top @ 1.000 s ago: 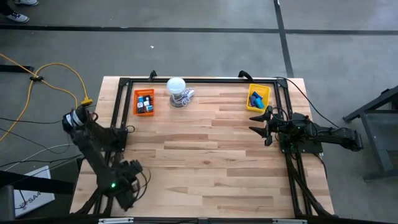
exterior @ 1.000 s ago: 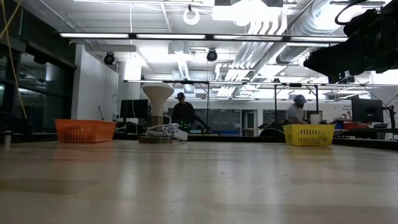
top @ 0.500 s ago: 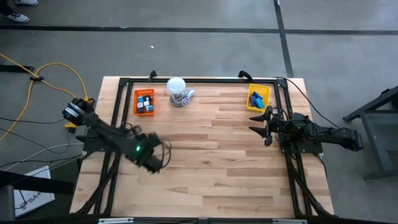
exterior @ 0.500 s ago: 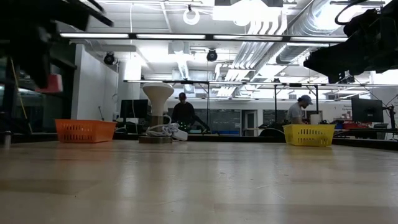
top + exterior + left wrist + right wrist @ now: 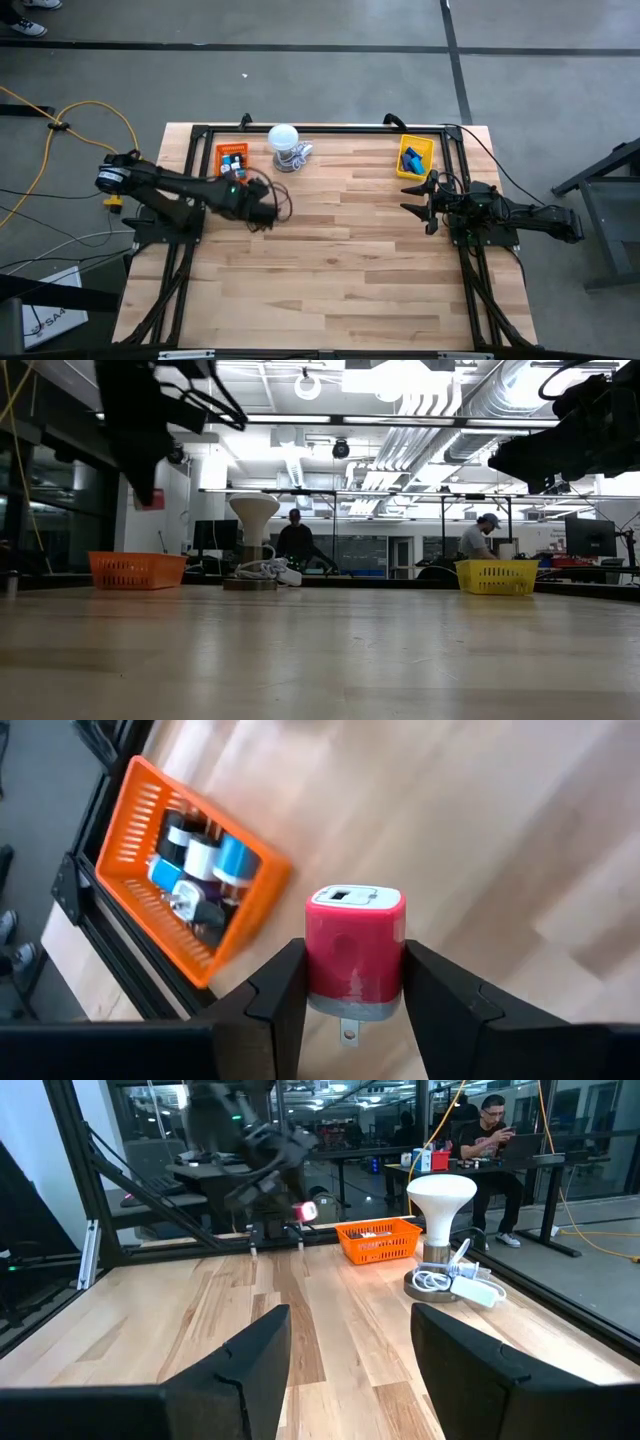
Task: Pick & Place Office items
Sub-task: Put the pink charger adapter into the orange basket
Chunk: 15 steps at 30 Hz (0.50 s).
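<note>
Start at the far left of your bench [image 5: 330, 250]: the orange tray [image 5: 232, 163] sits near the back edge, holding a cluster of small office items [image 5: 205, 870] – blue, black and white round-ended pieces packed together.

Your left gripper [image 5: 352, 982] hangs above the wood just in front of that tray and a little toward the centre. Its fingers [image 5: 275, 990] are closed most of the way onto a red charger plug [image 5: 354, 952], pressing its two sides; the plug has a white port end pointing away from the wrist and a grey base with a metal prong facing back toward it. In the low view the plug [image 5: 151, 498] shows as a red patch well clear of the bench surface, higher than the tray's rim.

Next along the back edge, just beside the orange tray, you have the white round-topped lamp-like object [image 5: 285, 140] on its base, with a white cable [image 5: 450, 1280] coiled at its foot.

Further right, near the back right corner, the yellow tray [image 5: 415, 157] holds flat blue and teal blocks [image 5: 413, 158].

Your right gripper [image 5: 412, 197] waits just in front of the yellow tray, above the bench, its fingers [image 5: 240, 1370] spread wide with nothing between them.
</note>
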### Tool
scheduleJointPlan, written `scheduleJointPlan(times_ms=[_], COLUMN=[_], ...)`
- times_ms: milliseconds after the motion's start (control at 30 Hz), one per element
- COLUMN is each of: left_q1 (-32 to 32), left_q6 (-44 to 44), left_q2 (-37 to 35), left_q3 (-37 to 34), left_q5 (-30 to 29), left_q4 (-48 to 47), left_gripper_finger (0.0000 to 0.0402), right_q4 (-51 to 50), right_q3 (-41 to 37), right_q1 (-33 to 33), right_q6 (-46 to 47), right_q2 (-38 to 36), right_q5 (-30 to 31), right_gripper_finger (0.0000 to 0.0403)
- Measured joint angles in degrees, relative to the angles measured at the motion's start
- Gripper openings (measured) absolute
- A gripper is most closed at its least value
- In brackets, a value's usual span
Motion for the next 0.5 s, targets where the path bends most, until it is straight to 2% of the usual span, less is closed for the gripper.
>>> scheduleJointPlan(times_ms=[167, 500], left_q1=[8.47, 24.79], left_q6=[4.57, 9.91], left_q2=[-0.09, -0.07], left_q3=[-1.95, -5.95], left_q5=[0.25, 5.17], left_q4=[5.18, 14.14], left_gripper_finger=[0.0136, 0.0136], right_q4=[0.00, 0.00], right_q3=[-0.01, 0.01], right_q1=[-0.01, 0.01], right_q6=[0.00, 0.00], right_q2=[0.01, 0.00], right_q5=[0.00, 0.00], right_gripper_finger=[0.0195, 0.0195])
